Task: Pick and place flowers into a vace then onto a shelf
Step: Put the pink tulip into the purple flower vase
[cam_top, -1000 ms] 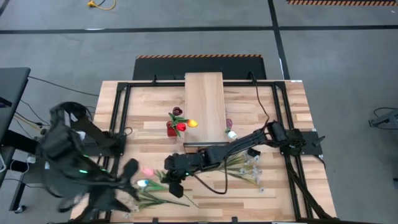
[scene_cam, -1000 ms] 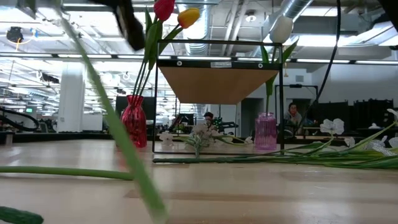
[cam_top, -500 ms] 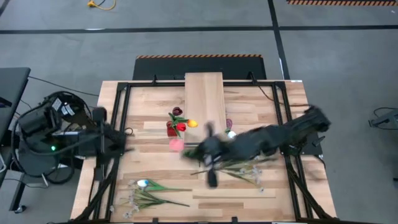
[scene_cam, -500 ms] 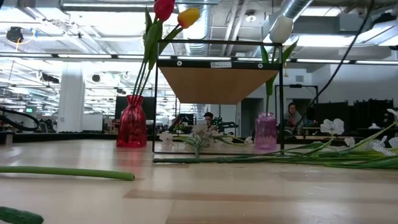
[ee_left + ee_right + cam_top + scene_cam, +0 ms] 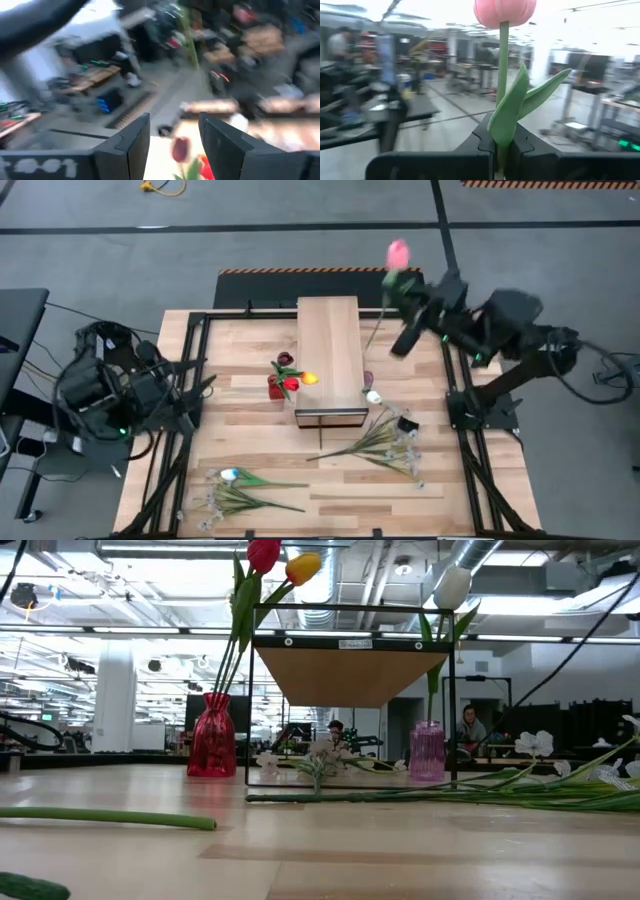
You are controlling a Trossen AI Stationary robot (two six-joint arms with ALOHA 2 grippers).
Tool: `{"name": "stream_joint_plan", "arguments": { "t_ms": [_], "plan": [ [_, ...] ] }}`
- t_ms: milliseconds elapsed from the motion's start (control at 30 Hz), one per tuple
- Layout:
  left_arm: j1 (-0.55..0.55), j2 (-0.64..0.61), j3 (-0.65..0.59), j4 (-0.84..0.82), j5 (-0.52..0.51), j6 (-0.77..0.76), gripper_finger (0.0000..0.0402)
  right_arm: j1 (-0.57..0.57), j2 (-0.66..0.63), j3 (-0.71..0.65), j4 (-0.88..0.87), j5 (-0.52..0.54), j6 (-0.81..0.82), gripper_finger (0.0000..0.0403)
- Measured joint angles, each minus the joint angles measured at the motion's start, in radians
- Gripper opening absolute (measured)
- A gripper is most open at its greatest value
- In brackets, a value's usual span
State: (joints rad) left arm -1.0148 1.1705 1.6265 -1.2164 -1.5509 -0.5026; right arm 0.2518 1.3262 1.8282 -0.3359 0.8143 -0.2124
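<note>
Pink artificial tulip (image 5: pixel 504 11) on a long green stem, clamped between the closed fingers of the right gripper (image 5: pixel 500 145), its bloom (image 5: pixel 398 252) raised above the gripper beyond the table's far edge. Below and inward of this gripper lies the long light-wood shelf (image 5: pixel 328 350), flanked by a red vase (image 5: pixel 212 735) and a pink vase (image 5: pixel 427 751). Left gripper (image 5: pixel 172 131), jaws apart and empty, waits at the table's left side.

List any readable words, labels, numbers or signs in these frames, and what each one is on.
None can be read.
Small pale sticker on the front edge of the shelf, low view: too small to read.
Blurred whitish marks on the left end effector, left wrist view: too blurred to read.
</note>
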Motion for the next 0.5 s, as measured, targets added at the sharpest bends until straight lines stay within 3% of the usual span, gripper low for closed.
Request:
{"name": "stream_joint_plan", "arguments": {
  "t_ms": [133, 233, 333, 500],
  "plan": [
    [0.004, -0.085, -0.132, -0.048, -0.019, -0.193, 0.0159, -0.163, -0.112, -0.132, 0.0, -0.053, 0.059, 0.0],
    [0.018, -0.135, -0.219, -0.048, -0.024, -0.297, 0.0159, -0.3, -0.2, -0.291, 0.047, -0.196, 0.129, 0.0],
    [0.03, -0.163, -0.268, -0.049, -0.018, -0.322, 0.0159, -0.408, -0.284, -0.488, 0.177, -0.322, 0.144, 0.0],
    [0.03, -0.177, -0.301, -0.048, -0.023, -0.329, 0.0159, -0.534, -0.383, -0.783, 0.367, -0.41, 0.182, 0.0]
  ]
}}
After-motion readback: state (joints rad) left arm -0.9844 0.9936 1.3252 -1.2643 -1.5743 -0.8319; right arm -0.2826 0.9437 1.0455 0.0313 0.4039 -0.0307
